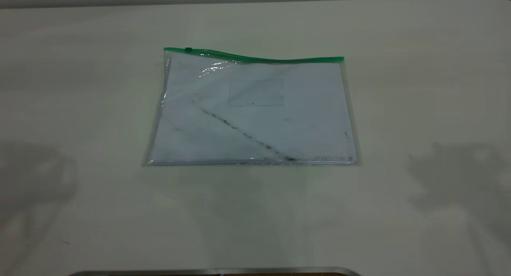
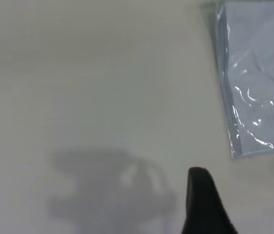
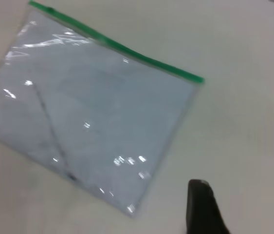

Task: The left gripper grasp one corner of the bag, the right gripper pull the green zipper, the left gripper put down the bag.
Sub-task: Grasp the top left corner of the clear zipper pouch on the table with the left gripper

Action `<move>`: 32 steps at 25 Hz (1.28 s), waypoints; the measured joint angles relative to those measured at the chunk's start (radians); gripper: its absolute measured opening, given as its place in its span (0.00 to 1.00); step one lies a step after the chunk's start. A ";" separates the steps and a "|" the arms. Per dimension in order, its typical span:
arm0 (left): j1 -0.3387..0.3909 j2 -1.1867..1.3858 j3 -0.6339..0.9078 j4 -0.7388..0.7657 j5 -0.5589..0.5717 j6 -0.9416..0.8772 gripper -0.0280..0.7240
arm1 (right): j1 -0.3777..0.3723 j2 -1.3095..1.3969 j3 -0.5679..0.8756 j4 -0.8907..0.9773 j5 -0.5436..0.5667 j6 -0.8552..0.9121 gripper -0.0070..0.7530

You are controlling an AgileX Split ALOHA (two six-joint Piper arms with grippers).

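Lying flat: the bag (image 1: 255,112) rests near the middle of the table (image 1: 80,88), green edge on the far side from the arms.
Contents: white sheets inside, a dark diagonal smudge line, a small clear pocket near the top centre.
Handling, judged: light, thin, floppy plastic; glossy, so likely slippery; the sheets should lend some stiffness across the middle.
Green zipper (image 1: 255,58): runs along the far long edge, slightly wavy; slider tab (image 1: 188,49) sits close to the exterior view's left end.
Hold point, judged: the corner of the bag (image 1: 166,50) by the slider end, where the strip is thicker than bare film and gives the fingers something to bite.
Left gripper (image 2: 210,204): only one dark fingertip shows, above bare table, well apart from the bag's near edge; the fingers are open.
Right gripper (image 3: 205,209): one tip visible, near the bag's other side, not touching; fingers part open.
Risk, judged: film may slide on the table instead of lifting.
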 joint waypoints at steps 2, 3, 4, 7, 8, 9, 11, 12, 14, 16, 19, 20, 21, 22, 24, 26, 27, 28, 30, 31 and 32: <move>0.000 0.119 -0.062 -0.052 0.011 0.057 0.68 | 0.042 0.100 -0.049 0.087 -0.008 -0.099 0.62; 0.000 0.174 -0.090 -0.078 0.016 0.084 0.68 | 0.067 0.140 -0.076 0.130 -0.011 -0.146 0.62; 0.000 0.218 -0.123 -0.103 0.020 0.106 0.69 | 0.092 0.186 -0.103 0.169 -0.012 -0.188 0.63; 0.000 0.364 -0.224 -0.176 0.026 0.185 0.71 | 0.155 0.309 -0.179 0.270 -0.016 -0.264 0.63; 0.000 0.416 -0.262 -0.199 0.028 0.207 0.72 | 0.173 0.349 -0.205 0.297 -0.014 -0.279 0.63; 0.000 0.469 -0.302 -0.221 0.034 0.230 0.73 | 0.187 0.386 -0.226 0.314 -0.009 -0.290 0.63; 0.000 0.575 -0.378 -0.253 0.048 0.272 0.76 | 0.215 0.446 -0.273 0.336 0.001 -0.305 0.63; 0.000 0.619 -0.419 -0.267 0.054 0.289 0.77 | 0.225 0.474 -0.291 0.341 0.012 -0.309 0.63; 0.000 0.720 -0.495 -0.292 0.069 0.327 0.78 | 0.236 0.516 -0.327 0.343 0.029 -0.313 0.63; 0.000 0.817 -0.578 -0.332 0.094 0.362 0.79 | 0.241 0.547 -0.353 0.352 0.044 -0.315 0.63; 0.000 0.943 -0.690 -0.432 0.143 0.433 0.79 | 0.241 0.573 -0.377 0.362 0.051 -0.316 0.63; 0.000 0.987 -0.723 -0.467 0.159 0.466 0.79 | 0.241 0.575 -0.381 0.365 0.051 -0.316 0.63; -0.005 1.029 -0.753 -0.513 0.172 0.502 0.79 | 0.241 0.576 -0.383 0.367 0.051 -0.316 0.63; -0.009 1.061 -0.776 -0.543 0.178 0.532 0.79 | 0.241 0.576 -0.383 0.369 0.051 -0.316 0.63; -0.019 1.130 -0.826 -0.599 0.201 0.585 0.79 | 0.241 0.576 -0.383 0.371 0.051 -0.318 0.63; -0.027 1.181 -0.865 -0.646 0.220 0.606 0.79 | 0.241 0.576 -0.383 0.374 0.051 -0.319 0.63; -0.031 1.208 -0.887 -0.662 0.228 0.610 0.79 | 0.241 0.576 -0.383 0.375 0.051 -0.319 0.63; -0.033 1.226 -0.903 -0.674 0.236 0.611 0.79 | 0.241 0.576 -0.383 0.376 0.051 -0.319 0.63; -0.039 1.262 -0.935 -0.691 0.248 0.611 0.79 | 0.241 0.576 -0.383 0.379 0.051 -0.319 0.63; -0.043 1.276 -0.947 -0.699 0.256 0.613 0.79 | 0.241 0.576 -0.383 0.384 0.051 -0.319 0.63; -0.049 1.293 -0.956 -0.704 0.259 0.615 0.79 | 0.241 0.576 -0.383 0.387 0.051 -0.319 0.63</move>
